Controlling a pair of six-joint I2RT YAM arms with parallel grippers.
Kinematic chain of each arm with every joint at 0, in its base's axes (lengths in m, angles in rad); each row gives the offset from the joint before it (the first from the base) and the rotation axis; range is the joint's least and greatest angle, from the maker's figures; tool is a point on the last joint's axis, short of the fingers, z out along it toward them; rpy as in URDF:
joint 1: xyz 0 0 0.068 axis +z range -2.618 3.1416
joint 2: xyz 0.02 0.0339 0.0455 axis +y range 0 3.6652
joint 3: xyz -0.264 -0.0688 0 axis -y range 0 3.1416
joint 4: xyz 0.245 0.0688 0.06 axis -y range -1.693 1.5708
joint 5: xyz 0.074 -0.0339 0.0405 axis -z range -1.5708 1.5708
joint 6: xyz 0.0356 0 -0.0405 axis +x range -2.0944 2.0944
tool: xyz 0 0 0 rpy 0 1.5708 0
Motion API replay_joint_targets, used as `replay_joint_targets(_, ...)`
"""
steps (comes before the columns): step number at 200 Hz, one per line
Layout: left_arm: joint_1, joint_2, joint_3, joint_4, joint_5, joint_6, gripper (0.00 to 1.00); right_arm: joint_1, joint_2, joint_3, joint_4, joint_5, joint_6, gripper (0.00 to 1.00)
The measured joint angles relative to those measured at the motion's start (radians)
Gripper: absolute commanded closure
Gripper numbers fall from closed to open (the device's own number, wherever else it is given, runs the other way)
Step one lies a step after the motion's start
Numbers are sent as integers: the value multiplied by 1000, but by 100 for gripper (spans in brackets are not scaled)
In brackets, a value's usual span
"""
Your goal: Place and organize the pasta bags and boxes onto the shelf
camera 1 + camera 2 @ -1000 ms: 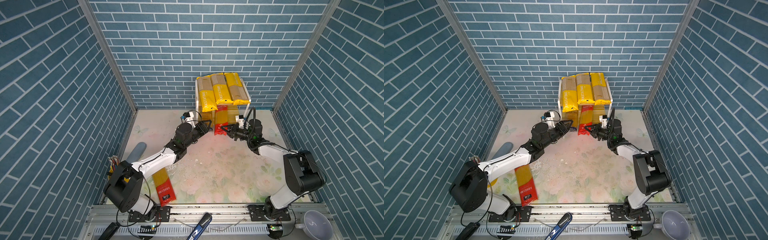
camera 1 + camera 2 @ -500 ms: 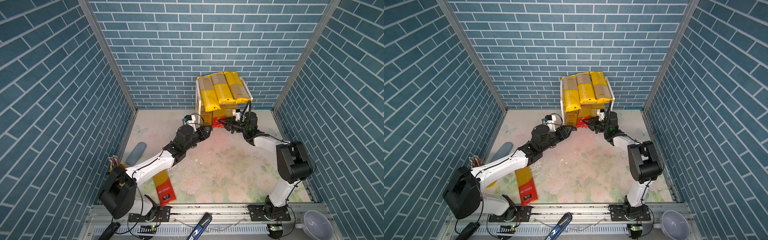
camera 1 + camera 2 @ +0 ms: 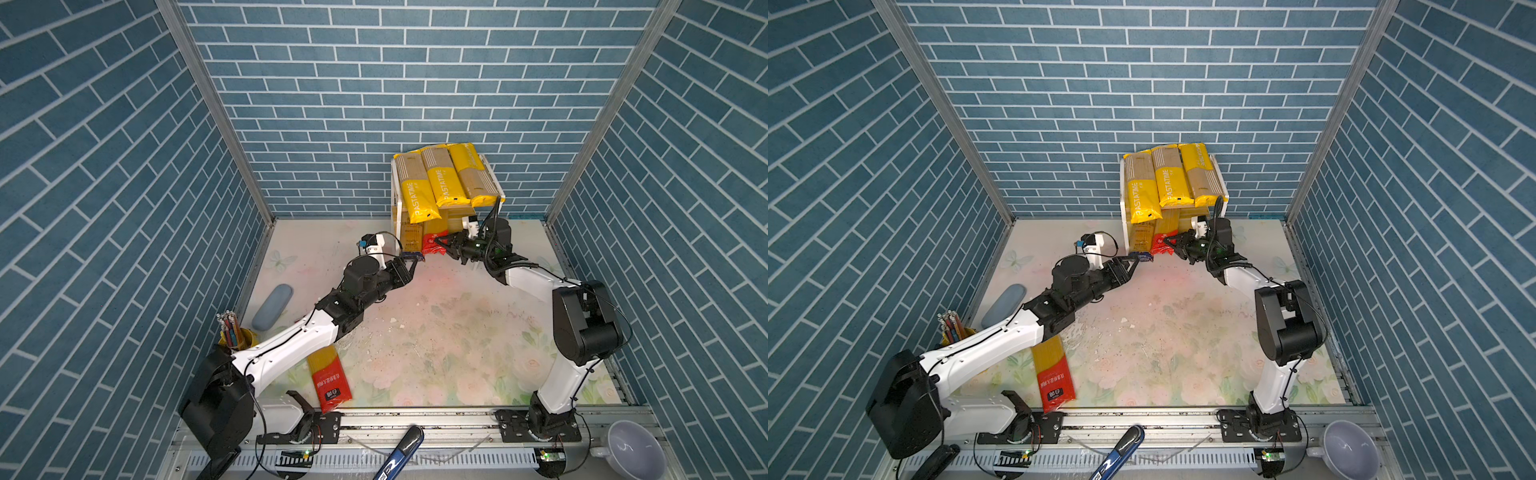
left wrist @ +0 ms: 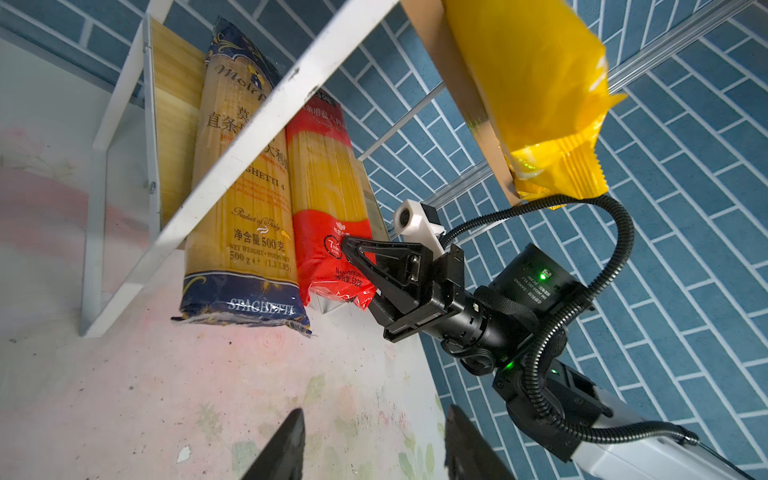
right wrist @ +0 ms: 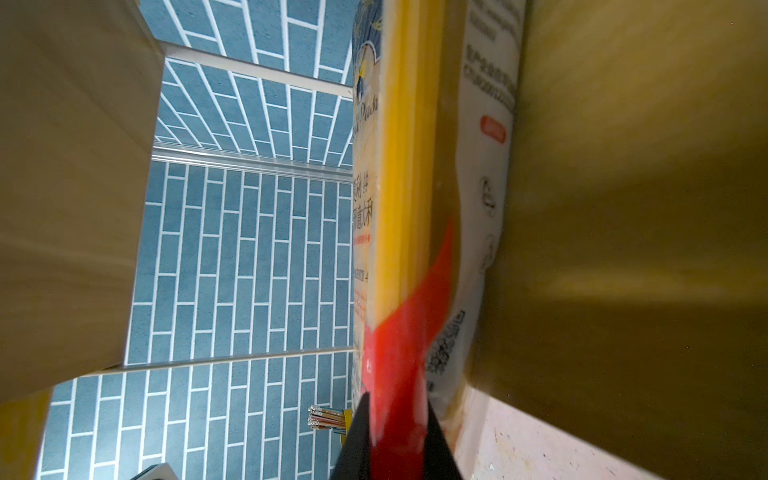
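One red-ended pack (image 4: 324, 174), long axis into shelf (image 4: 257, 133), red end clamped in right claw (image 4: 347, 249), left claw (image 4: 374, 417) parted

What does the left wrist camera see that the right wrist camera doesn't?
Only the left wrist camera: the right arm, and the word SPAGHETTI on the blue-ended pack. Only the right wrist camera: the pencils. Both: the right gripper shut on the red-ended pack, the blue-ended pack beside it, the shelf and the brick wall.
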Motion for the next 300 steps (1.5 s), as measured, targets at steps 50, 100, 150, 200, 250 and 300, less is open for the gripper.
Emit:
replay_joint_targets(50, 0, -56, -49, -31, -19, 34, 43, 2, -10, 39, -129, 6, -75, 100)
replay_joint_targets(100, 0, -110, -73, -59, -33, 59, 42, 1, -50, 40, -241, -25, -142, 99)
replay_joint_targets(150, 0, -138, -98, -79, -51, 65, 42, -10, -50, 40, -266, -58, -178, 69)
replay_joint_targets(200, 0, -205, -117, -132, -79, 77, 41, -10, -68, 19, -245, -76, -175, 57)
replay_joint_targets(250, 13, -311, -132, -314, -138, 83, 40, -16, -227, -133, -214, -42, -177, 56)
replay_joint_targets(300, 40, -449, -141, -655, -280, 74, 39, 23, -418, -333, -210, 50, -167, 57)
